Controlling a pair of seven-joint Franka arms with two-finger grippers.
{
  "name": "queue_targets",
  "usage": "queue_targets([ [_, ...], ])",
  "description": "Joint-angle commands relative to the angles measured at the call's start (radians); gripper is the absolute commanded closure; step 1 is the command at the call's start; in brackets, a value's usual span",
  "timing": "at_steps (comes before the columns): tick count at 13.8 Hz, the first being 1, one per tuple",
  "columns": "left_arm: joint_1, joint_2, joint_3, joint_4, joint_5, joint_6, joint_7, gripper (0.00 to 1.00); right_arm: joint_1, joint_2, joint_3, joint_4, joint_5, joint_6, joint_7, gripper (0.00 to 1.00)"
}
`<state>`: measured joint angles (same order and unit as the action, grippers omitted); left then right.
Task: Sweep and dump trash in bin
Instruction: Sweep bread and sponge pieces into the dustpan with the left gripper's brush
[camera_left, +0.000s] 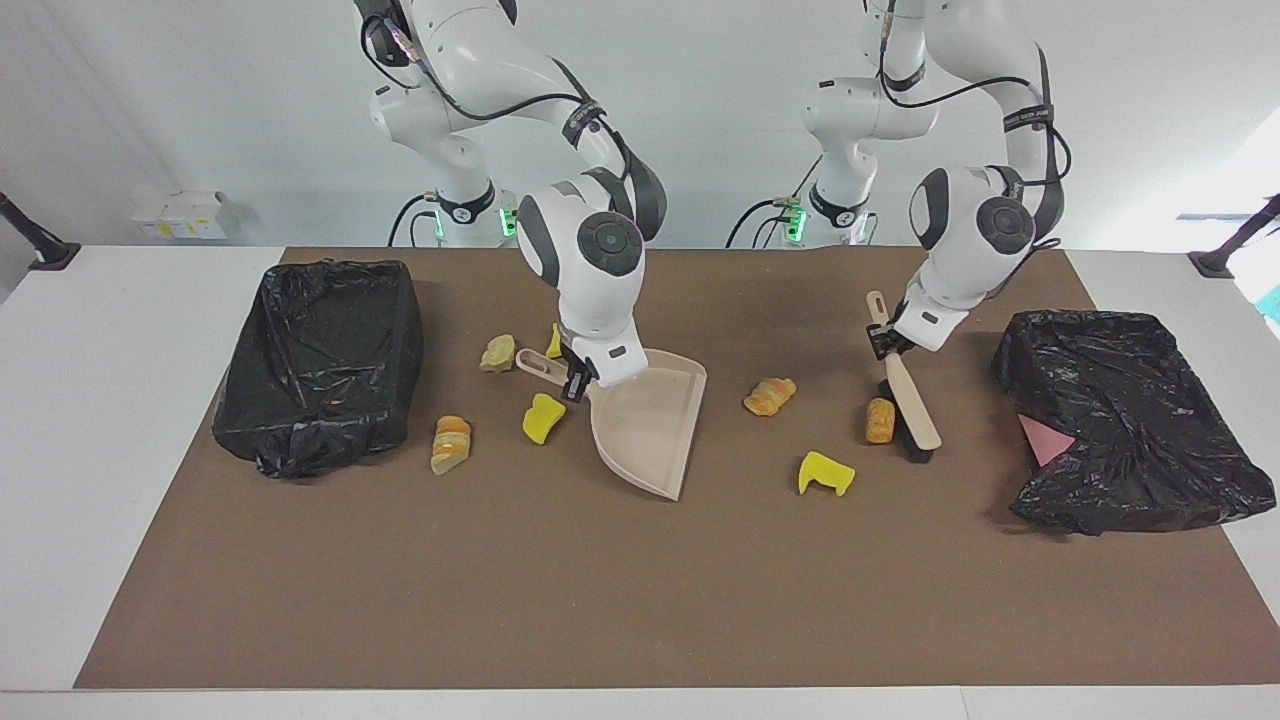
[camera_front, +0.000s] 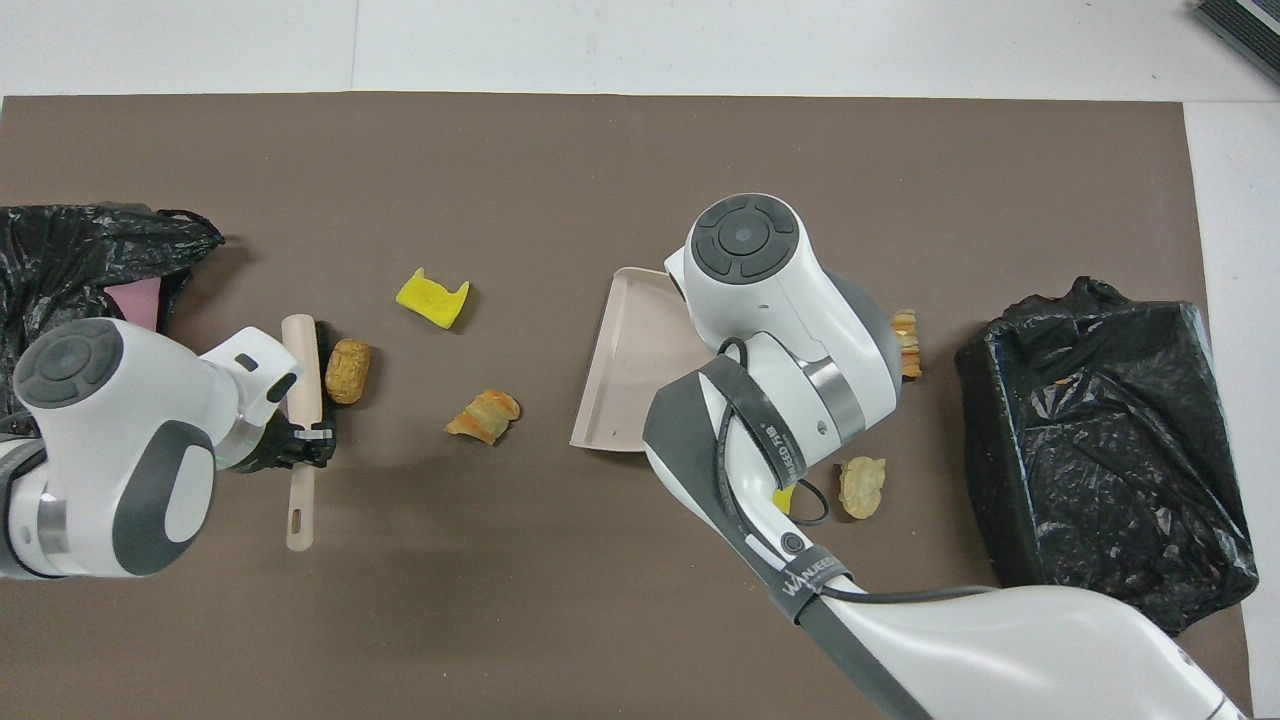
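I've the right gripper (camera_left: 578, 383) clamped on the dustpan (camera_left: 645, 428) and the left gripper (camera_left: 884, 341) on the brush (camera_left: 908, 398), but all the trash (camera_left: 769, 395) lies loose on the tabletop (camera_left: 560, 590), nothing binned.

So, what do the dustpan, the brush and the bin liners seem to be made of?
Dustpan: probably moulded plastic, beige, smooth with a slight sheen, thin rigid walls.
Brush: beige back and handle, likely the same plastic; dark bristles underneath, fibre unclear.
Bin liners: thin black plastic film, glossy and heavily crinkled.
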<state>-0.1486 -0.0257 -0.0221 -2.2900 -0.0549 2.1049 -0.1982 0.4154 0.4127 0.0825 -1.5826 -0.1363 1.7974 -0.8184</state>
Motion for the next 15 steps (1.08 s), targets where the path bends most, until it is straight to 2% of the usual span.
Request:
queue_targets([
  [1,-0.104,0.023,0.01,-0.009,-0.061,0.047,-0.049,1.0,0.006,-0.022,0.007,-0.036,-0.04,0.017,-0.048,1.0],
  [3,-0.178,0.03,0.01,-0.02,-0.106,0.085,-0.072,1.0,0.014,-0.022,0.007,-0.051,-0.043,0.03,-0.048,1.0],
  [6,-0.233,0.033,0.008,-0.029,-0.183,0.119,-0.083,1.0,0.02,-0.029,0.007,-0.082,-0.043,0.06,-0.047,1.0],
  [10,-0.313,0.035,0.007,-0.029,-0.289,0.184,-0.086,1.0,0.023,-0.063,0.007,-0.181,-0.048,0.141,-0.047,1.0],
  [15,-0.436,0.061,-0.015,0.009,-0.393,0.276,-0.081,1.0,0.023,-0.071,0.007,-0.194,-0.069,0.143,-0.045,1.0],
])
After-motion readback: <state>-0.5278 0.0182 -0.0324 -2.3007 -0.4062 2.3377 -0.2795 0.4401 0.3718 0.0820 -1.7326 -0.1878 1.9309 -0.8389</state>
